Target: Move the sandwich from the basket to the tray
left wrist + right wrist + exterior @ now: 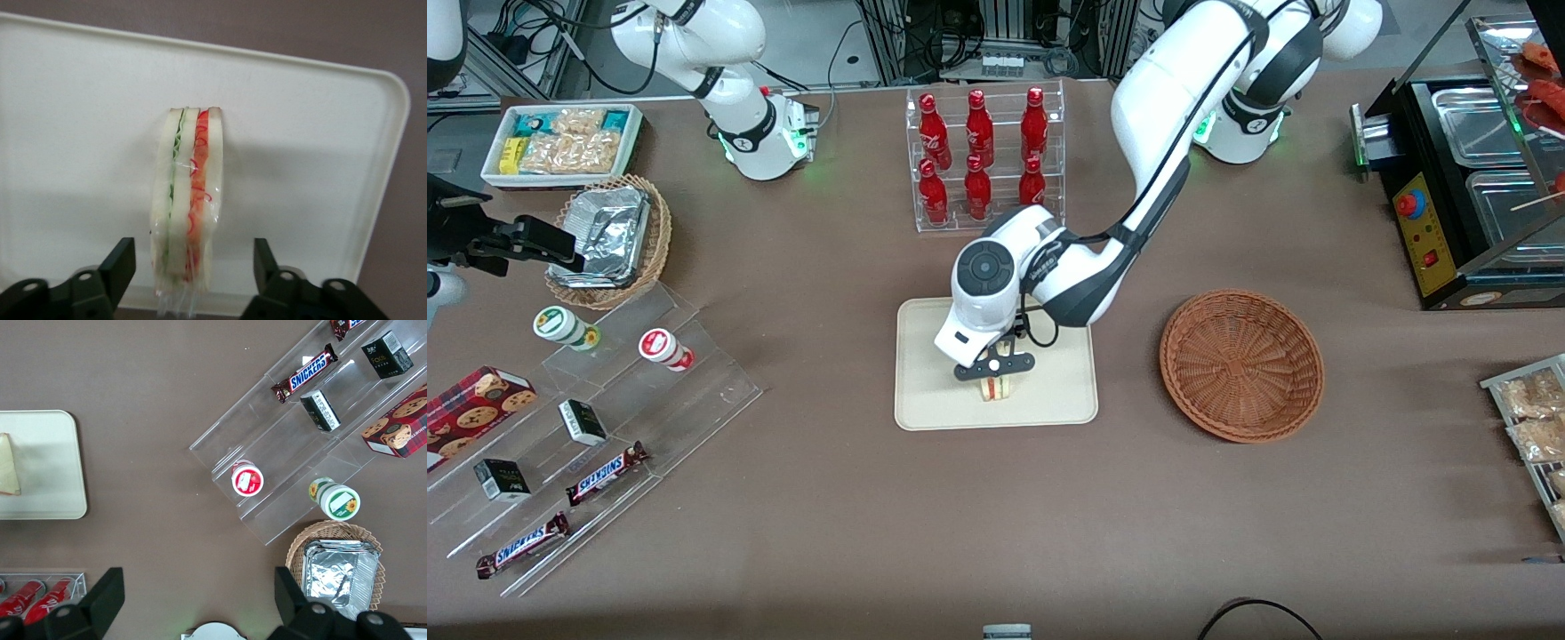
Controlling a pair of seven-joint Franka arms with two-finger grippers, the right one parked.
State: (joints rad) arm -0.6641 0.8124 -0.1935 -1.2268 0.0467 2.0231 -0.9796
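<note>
Cream tray point(1049, 404) carrying sandwich point(997, 388) upright on edge; gripper point(995, 377) released, fingers point(122, 265) spread clear either side; basket point(1240, 364) beside.

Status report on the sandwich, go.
Hand open, straddling sandwich. Sandwich standing on edge on tray. Basket empty. Nothing in the way.

The gripper point(994, 365) and arm cover the far part of the sandwich point(995, 388) on the tray point(925, 400). The right wrist view's edge cuts both off. The fingers point(122, 264) stand apart, either side of the sandwich.
</note>
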